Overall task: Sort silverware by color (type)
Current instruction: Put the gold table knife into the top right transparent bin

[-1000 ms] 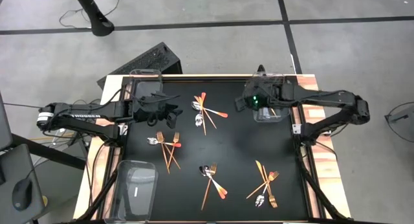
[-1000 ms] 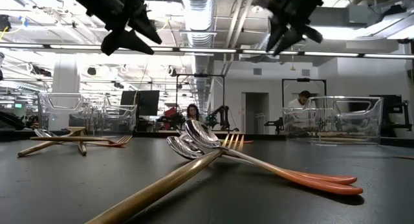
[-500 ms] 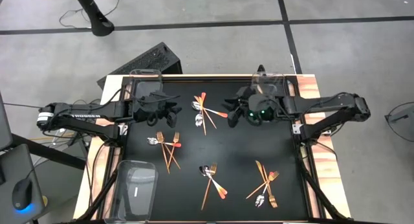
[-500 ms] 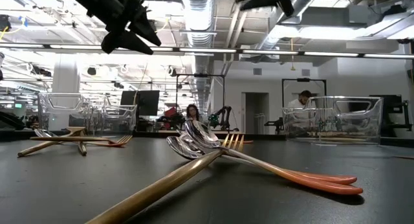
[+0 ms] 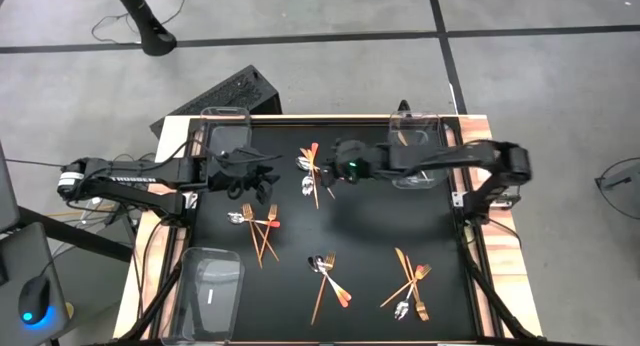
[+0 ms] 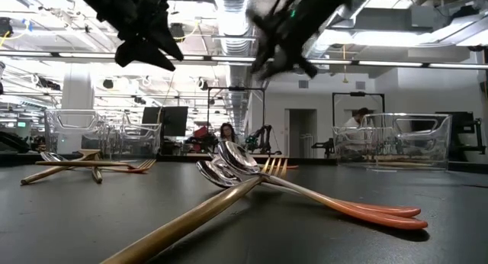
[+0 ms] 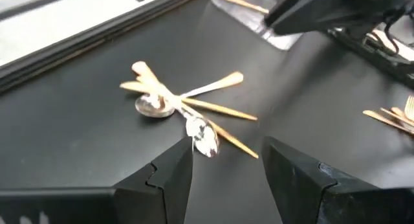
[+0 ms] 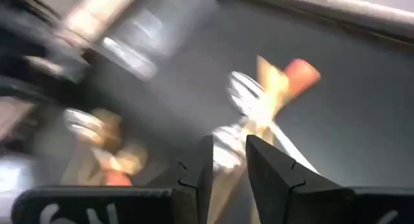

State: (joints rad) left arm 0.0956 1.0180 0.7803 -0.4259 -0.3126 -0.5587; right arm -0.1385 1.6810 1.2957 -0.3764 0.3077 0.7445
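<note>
The silverware lies in several small crossed piles on the black table: a far pile (image 5: 315,171), a left pile (image 5: 255,226), a near middle pile (image 5: 328,276) and a near right pile (image 5: 410,286). Together they mix gold forks, copper knives and silver spoons with orange handles. My right gripper (image 5: 335,170) hovers just right of the far pile (image 8: 259,101), fingers a narrow gap apart (image 8: 229,162). My left gripper (image 5: 262,176) hangs open left of that pile (image 7: 181,107), above the table (image 7: 226,160). In the low view both grippers (image 6: 145,46) (image 6: 278,54) hang well above the table.
Clear plastic bins stand at the far left corner (image 5: 225,121), the far right (image 5: 415,151), which holds a few gold pieces, and the near left corner (image 5: 210,291). The near middle pile (image 6: 252,172) fills the low view's foreground. The two grippers are close together over the far half.
My right gripper has swung from above the far right bin toward the table's left, ending beside the far pile; its wrist view is blurred by the motion. My left gripper has stayed about where it was. No silverware has moved.
</note>
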